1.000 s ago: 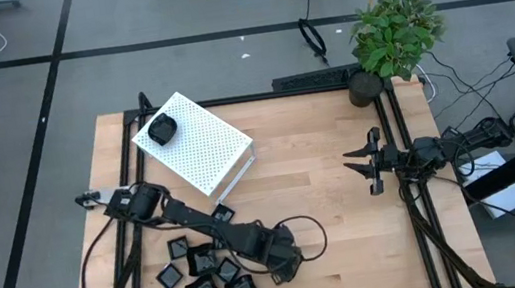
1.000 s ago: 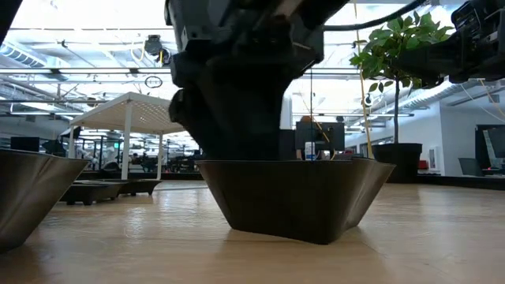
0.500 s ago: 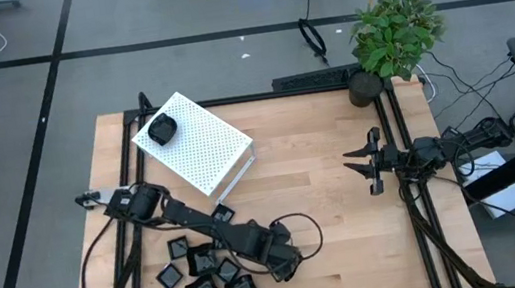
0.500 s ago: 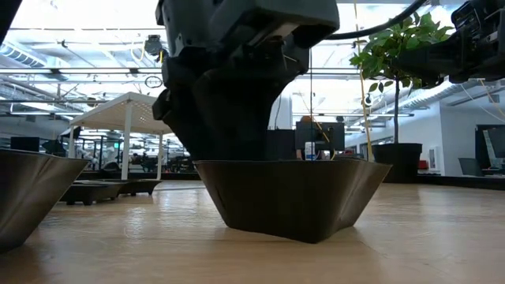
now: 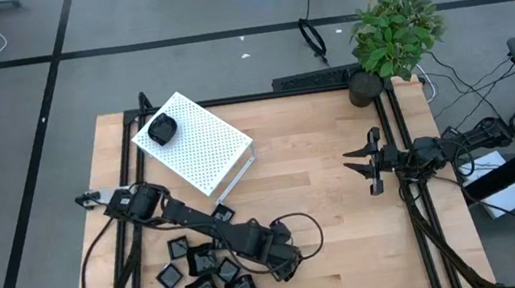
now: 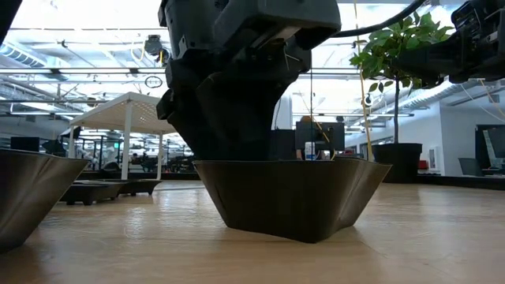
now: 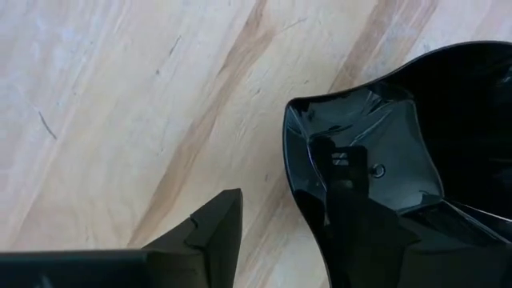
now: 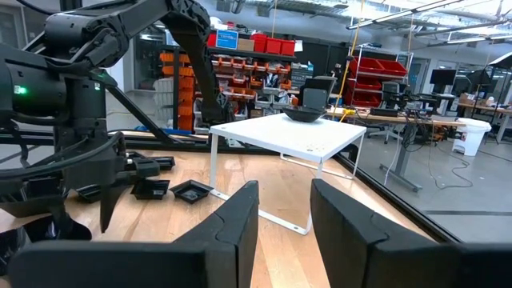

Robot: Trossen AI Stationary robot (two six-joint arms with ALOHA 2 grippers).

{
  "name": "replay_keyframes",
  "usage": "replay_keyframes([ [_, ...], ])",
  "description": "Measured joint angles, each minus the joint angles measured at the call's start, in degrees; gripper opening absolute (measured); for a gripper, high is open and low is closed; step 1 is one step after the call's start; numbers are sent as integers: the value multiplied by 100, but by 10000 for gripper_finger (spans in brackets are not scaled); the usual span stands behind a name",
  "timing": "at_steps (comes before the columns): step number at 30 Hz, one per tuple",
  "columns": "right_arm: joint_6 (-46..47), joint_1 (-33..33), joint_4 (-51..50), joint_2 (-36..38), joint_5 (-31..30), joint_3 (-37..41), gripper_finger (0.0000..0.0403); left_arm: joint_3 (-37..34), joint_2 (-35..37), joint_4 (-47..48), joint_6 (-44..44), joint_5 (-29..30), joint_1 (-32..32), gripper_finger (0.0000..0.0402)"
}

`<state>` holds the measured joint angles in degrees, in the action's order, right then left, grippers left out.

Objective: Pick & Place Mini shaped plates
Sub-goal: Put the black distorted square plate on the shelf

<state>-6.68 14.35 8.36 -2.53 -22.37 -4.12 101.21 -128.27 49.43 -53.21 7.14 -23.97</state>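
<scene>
Several tiny glossy black plates (image 5: 205,271) lie in a cluster near the table's near-left corner. One more plate (image 5: 163,130) sits on top of the white perforated box (image 5: 202,144). My left gripper (image 5: 280,265) is open and low over one scalloped plate (image 7: 384,136) just right of the cluster, which fills the low view (image 6: 292,197). That plate rests flat on the wood. My right gripper (image 5: 362,164) waits open above the table's right side, away from all plates. My left gripper (image 7: 284,192) comes from above, pointing down, astride the plate's rim (image 7: 298,172). One finger (image 7: 352,224) is inside the dish and the other finger (image 7: 212,232) is outside over bare wood. Whether the inner finger touches the wall cannot be told.
The white box stands on thin legs at the far-left of the table (image 8: 280,132). A black frame rail (image 5: 125,173) runs along the table's edges. A potted plant (image 5: 393,32) stands at the far-right corner. Bare wood (image 5: 313,177) lies between the two arms.
My left gripper has shifted a little toward the table's left and turned slightly over the plate. The plate under it has turned a little on the wood. It stays flat on the table.
</scene>
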Motion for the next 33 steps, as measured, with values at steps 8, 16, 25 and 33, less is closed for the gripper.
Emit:
replay_keyframes([
  [8,-1,1,0,-1,0,0,102,0,0,-2,57,41,0,186],
  [16,-1,2,0,-2,0,0,102,0,0,0,30,41,0,186],
  [25,0,0,0,0,0,0,102,0,0,0,9,46,0,186],
  [33,-1,2,-1,-1,0,0,102,0,2,2,-7,100,0,184],
])
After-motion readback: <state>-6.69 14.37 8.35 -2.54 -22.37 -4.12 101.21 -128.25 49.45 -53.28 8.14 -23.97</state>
